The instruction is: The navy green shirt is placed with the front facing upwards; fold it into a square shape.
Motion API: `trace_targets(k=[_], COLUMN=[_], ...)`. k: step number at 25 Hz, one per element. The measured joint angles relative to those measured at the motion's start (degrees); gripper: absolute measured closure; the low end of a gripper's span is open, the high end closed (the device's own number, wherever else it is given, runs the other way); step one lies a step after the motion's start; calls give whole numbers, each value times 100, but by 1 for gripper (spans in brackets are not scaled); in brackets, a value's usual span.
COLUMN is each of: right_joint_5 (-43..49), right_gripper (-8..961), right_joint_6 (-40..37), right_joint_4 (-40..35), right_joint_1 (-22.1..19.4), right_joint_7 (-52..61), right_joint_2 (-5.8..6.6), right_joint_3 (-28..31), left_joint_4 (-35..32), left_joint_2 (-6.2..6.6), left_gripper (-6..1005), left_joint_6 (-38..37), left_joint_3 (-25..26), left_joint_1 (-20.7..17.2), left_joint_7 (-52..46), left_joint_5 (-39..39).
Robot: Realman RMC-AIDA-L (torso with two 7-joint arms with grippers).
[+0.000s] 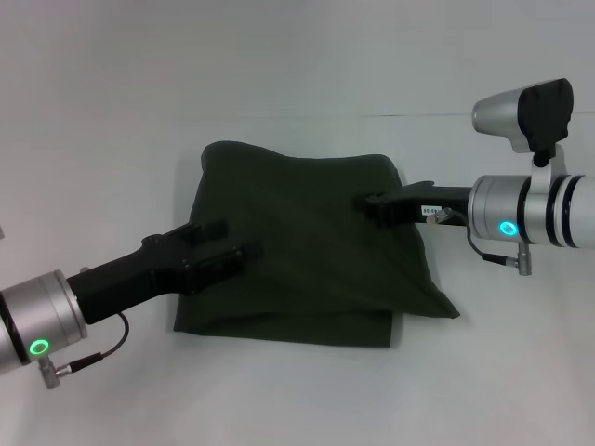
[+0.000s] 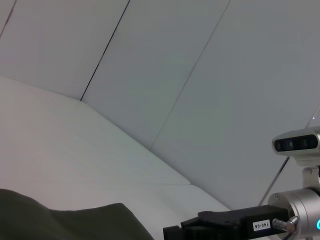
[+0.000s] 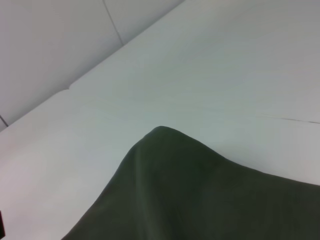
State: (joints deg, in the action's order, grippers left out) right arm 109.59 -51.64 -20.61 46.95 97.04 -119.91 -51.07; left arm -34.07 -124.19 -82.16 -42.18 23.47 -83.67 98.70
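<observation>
The navy green shirt (image 1: 307, 246) is seen lying on the white table (image 1: 112, 139), folded into a rough rectangular bundle with only plain green cloth showing, and one lower corner sticks out toward the robot's right. The left gripper (image 1: 231, 240) is placed over the left part of the cloth, and its two fingers are spread apart with nothing between them. The right gripper (image 1: 372, 203) is reached in from the right, its tip at the upper right part of the bundle; whether its fingers are together or apart cannot be told.
</observation>
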Motion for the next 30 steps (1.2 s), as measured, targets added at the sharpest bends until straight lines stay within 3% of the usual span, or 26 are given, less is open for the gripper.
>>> trace_targets(k=[10,19,24,30], right_joint_5=[15,1,-241,-855], right_gripper=[955,951,948,945], right_joint_6=[912,1788,1724,907], right_joint_4=[356,552,406,55], right_joint_1=[230,389,343,-37], right_joint_7=[47,51,-15,-411], right_joint_2=[-40,-77,-67,-40], right_joint_3=[-432,-479,-490,-510], left_joint_4=[9,12,14,11], left_joint_2=[0,0,0,4], left_gripper=[171,172,171,172], left_joint_6=[-1,-1,1,4], left_joint_3=[0,0,0,0], left_joint_1=[0,7,8,10], left_joint_7=[1,1,1,-22], left_joint_5=[-17,-32,-27,-27])
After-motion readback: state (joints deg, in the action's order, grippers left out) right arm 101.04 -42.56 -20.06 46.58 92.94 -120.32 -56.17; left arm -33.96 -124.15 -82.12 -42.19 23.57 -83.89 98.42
